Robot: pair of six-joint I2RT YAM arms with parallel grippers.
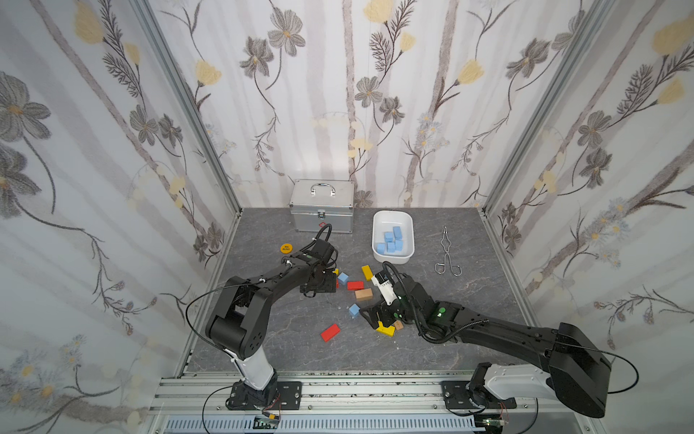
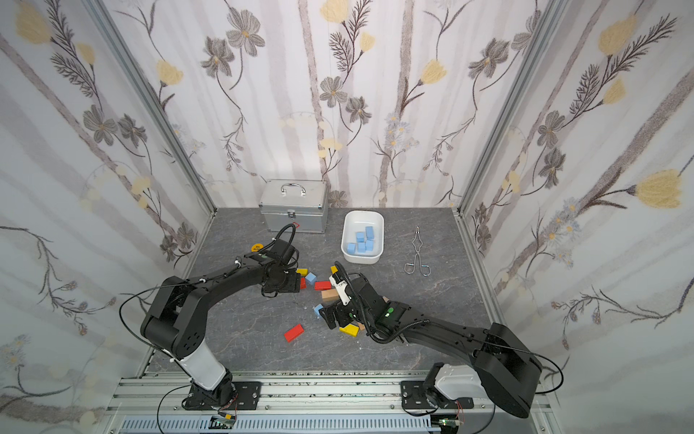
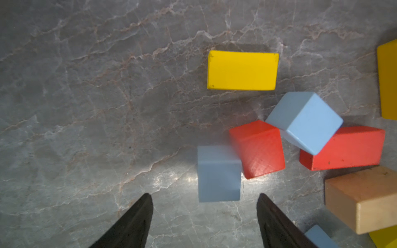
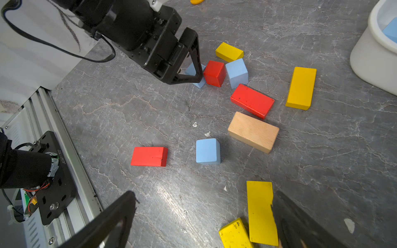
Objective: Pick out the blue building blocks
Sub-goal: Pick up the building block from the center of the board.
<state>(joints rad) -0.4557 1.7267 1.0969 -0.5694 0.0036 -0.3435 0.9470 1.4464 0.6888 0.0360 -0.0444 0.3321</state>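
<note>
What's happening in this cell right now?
It is a two-arm colour sort. Several blue blocks already sit in the white tub. The left end effector is low, jaws open, with a blue cube just ahead of its tips and next to a red cube. A second blue cube and a third blue cube lie loose nearby. The right end effector hangs open over yellow blocks, holding nothing.
</note>
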